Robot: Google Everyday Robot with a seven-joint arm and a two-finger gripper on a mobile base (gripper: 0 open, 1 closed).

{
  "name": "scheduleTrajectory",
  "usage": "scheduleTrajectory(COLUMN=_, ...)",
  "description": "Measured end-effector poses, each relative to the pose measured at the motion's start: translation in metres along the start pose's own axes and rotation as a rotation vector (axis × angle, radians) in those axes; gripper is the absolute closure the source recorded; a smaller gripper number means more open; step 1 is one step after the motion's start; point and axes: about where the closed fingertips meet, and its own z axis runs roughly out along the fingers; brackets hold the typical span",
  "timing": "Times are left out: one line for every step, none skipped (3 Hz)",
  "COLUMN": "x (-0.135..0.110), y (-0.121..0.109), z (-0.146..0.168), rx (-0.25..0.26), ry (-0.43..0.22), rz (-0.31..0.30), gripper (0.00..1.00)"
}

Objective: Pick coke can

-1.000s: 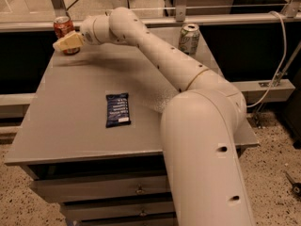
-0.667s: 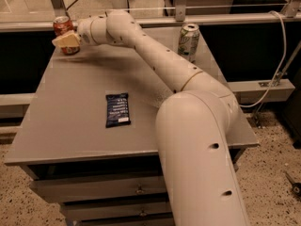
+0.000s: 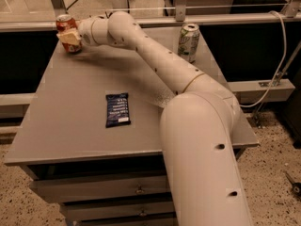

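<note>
Small red-orange coke can with silver rim (image 3: 65, 21) stands at far-left corner of grey table (image 3: 56, 135). Cream gripper (image 3: 69, 36) is placed against it; closure cannot be told. Grasp step is judged in hand; a firm hold, then a lift, is called for.

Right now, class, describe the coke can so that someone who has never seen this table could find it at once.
Start at the grey table and go to its far left corner, where the arm's gripper is at a small can. That is the coke can: red-orange with a silver top, unlike the pale green-and-white can at the far right.
</note>
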Motion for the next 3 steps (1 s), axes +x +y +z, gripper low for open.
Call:
scheduleTrajectory(x=-0.012, y=0.01, z=-0.033, rx=-0.017, ry=-0.038, rz=-0.018, gripper=0.94)
scheduleTrajectory(x=-0.016, y=0.026, z=-0.084, rx=-0.067, ry=-0.075, rz=-0.053, gripper=1.0)
scheduleTrajectory(x=-0.017, y=0.035, z=-0.141, rx=-0.117, ry=-0.108, rz=-0.121, gripper=1.0)
